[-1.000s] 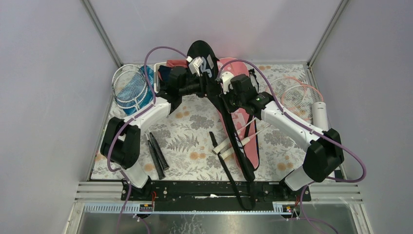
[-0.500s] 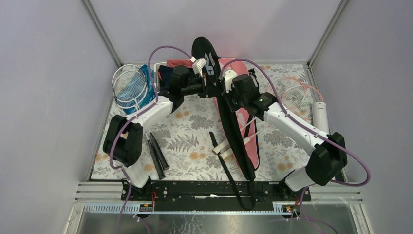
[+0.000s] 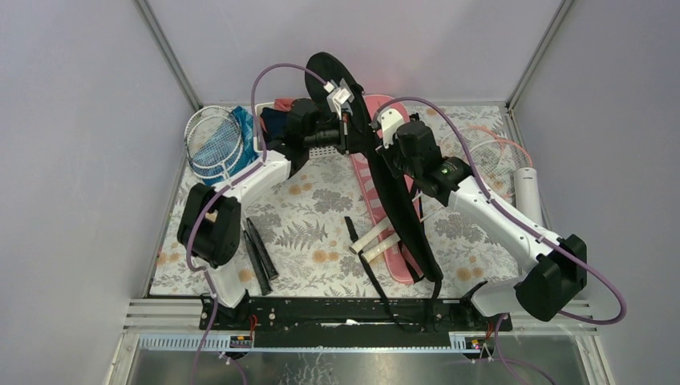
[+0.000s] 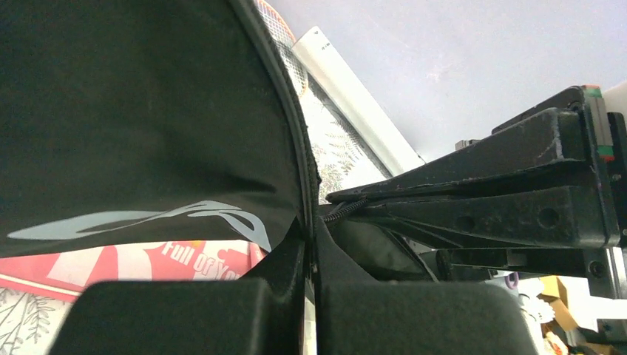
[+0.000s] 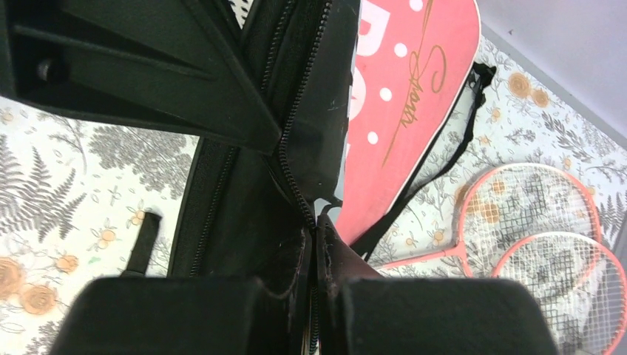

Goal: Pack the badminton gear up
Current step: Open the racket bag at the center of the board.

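Note:
The black racket bag [image 3: 393,184] hangs tilted above the mat, held by both grippers near its wide end. My left gripper [image 3: 346,132] is shut on the bag's zipper edge [image 4: 307,185]; its jaws [image 4: 310,237] meet on the fabric. My right gripper [image 3: 386,148] is shut on the opposite zipper edge [image 5: 316,237]. The pink bag [image 3: 373,180] lies flat beneath, also in the wrist views [image 4: 133,262] [image 5: 403,89]. White-handled rackets [image 3: 377,237] rest beside it. Black handles [image 3: 261,253] lie at the near left. The white shuttlecock tube [image 3: 525,188] lies at the right.
Blue-and-white racket heads [image 3: 212,144] lie at the far left and pink racket heads [image 3: 493,156] [image 5: 532,214] at the far right. A white basket [image 3: 261,120] with clothes stands behind the left arm. The black bag's strap [image 3: 385,293] trails over the near rail.
My left gripper closed on the black bag's edge. Both arms lifted the bag and swung it right; its lower end now hangs just right of the pink bag.

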Action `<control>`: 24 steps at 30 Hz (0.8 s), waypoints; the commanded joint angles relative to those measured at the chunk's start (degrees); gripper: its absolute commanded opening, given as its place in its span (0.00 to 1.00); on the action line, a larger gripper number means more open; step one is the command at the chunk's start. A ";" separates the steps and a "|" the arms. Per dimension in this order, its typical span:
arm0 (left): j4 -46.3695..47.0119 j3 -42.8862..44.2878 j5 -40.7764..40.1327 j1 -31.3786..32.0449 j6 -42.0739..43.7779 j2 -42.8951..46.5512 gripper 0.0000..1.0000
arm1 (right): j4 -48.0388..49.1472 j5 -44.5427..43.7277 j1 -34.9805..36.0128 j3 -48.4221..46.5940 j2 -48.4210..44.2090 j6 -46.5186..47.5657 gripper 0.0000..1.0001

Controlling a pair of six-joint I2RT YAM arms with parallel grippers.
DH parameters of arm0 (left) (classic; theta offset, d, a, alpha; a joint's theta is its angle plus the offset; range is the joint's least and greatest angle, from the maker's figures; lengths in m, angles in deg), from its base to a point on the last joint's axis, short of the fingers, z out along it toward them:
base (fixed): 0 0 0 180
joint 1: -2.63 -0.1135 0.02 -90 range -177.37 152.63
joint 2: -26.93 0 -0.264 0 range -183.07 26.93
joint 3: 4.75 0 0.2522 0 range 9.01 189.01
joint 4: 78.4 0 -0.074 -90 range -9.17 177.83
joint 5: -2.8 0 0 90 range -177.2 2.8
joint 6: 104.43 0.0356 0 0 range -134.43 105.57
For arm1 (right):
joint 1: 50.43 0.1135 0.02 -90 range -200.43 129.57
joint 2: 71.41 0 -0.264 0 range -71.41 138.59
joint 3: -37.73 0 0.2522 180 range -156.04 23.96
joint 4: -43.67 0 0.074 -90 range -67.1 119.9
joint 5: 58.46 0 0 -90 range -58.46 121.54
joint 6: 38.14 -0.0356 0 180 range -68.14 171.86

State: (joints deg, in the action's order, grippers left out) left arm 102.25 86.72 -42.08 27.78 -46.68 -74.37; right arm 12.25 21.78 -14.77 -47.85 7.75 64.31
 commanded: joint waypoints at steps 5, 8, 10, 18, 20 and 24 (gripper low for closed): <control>5.38 -2.24 4.97 -2.98 -0.53 -4.56 0.15 | 2.12 -10.41 -2.85 2.85 -3.88 4.19 0.00; 4.91 -2.90 4.88 -2.92 0.93 -4.89 0.18 | 2.31 -9.09 -2.84 3.63 -4.04 3.61 0.00; 3.89 -2.96 4.42 -2.94 2.01 -5.26 0.15 | 2.34 -8.16 -2.87 3.98 -4.32 3.09 0.00; -1.74 -2.81 -3.13 -3.17 3.16 -6.25 0.00 | 3.23 -2.86 -2.88 6.31 -6.42 1.87 0.00; -2.80 -3.28 -4.76 -3.26 2.47 -6.07 0.00 | 3.19 -2.88 -2.87 6.33 -5.80 2.13 0.00; -2.23 -4.63 -3.83 -3.24 -0.46 -5.32 0.00 | 4.78 -1.53 -2.81 8.45 -4.17 2.38 0.07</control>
State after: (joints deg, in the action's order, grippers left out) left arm 100.74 83.75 -43.61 24.76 -45.56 -80.12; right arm 13.04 18.41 -17.76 -40.87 3.44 66.84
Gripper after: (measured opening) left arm 0.008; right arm 0.047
